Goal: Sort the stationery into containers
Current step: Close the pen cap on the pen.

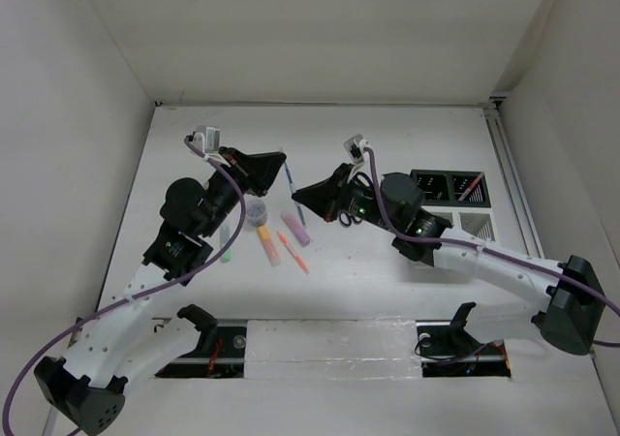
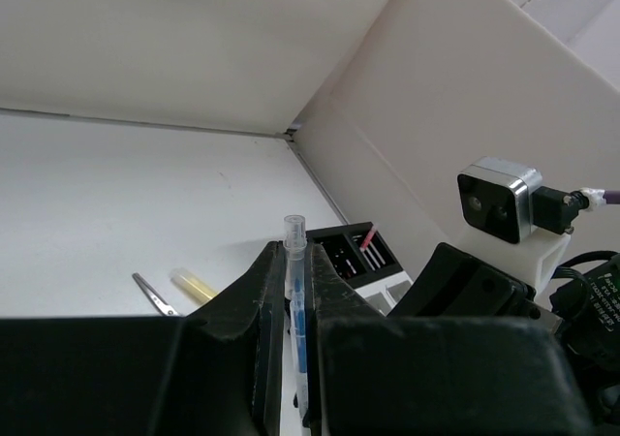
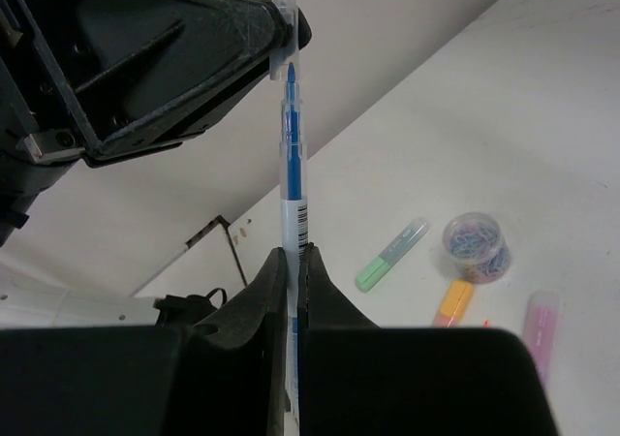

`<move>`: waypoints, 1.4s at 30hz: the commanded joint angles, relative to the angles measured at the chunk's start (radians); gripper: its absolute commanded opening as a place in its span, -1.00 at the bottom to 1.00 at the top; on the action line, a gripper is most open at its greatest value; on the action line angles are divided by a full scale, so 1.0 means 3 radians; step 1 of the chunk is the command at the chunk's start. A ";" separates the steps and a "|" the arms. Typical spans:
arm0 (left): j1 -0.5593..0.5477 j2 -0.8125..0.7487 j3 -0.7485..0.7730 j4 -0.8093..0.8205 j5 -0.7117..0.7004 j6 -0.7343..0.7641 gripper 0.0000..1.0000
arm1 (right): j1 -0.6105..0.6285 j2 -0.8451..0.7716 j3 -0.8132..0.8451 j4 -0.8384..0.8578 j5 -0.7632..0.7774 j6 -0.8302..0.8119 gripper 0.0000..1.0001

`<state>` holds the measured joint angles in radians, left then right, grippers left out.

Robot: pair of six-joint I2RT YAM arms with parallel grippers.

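The left gripper (image 2: 295,262) and the right gripper (image 3: 294,262) are both clamped on the blue pen (image 3: 290,155), the left at one end, the right near the middle, holding it above the table (image 1: 387,281). Below it lie markers (image 1: 225,247) and the clear tub (image 1: 257,210). The organizer (image 1: 448,186) stands beside the right arm.

Robotics lab test cell, plain white table (image 1: 407,136), enclosing white wall panels (image 1: 320,29)

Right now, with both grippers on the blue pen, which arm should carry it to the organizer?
Right. The right gripper is shut on the blue pen and sits nearer the organizer; the left gripper, also clamping it, is farther away.
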<state>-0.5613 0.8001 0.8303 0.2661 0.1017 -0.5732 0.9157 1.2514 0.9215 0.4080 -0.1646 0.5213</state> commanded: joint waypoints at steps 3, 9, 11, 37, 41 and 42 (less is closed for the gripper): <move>-0.0011 -0.0024 -0.0063 0.0248 0.0070 0.0049 -1.00 | -0.0030 -0.0060 0.0231 0.0148 -0.0014 0.0037 -1.00; -0.0077 -0.0024 -0.0093 0.0315 0.0070 0.0080 -1.00 | -0.0030 0.0001 0.0334 0.0148 -0.0044 0.0154 -1.00; -0.0077 -0.0024 -0.0124 0.0350 0.0070 0.0111 -1.00 | -0.0030 0.0001 0.0365 0.0184 -0.0080 0.0241 -1.00; -0.0077 0.0150 -0.0114 0.0489 0.0750 0.0331 -1.00 | -0.0659 0.0088 0.0830 0.0696 -0.0663 0.1484 -1.00; -0.0077 0.0150 -0.0144 0.0489 0.0750 0.0331 -1.00 | -0.0695 0.0088 0.0968 0.0629 -0.0704 0.1448 -1.00; -0.0077 0.0150 -0.0144 0.0489 0.0750 0.0331 -1.00 | -0.0695 0.0088 0.0968 0.0599 -0.0704 0.1448 -1.00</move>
<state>-0.5674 0.8429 0.8021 0.5190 0.1799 -0.5087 0.7536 1.3064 1.0870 0.3870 -0.4641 0.9230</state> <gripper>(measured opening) 0.040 0.054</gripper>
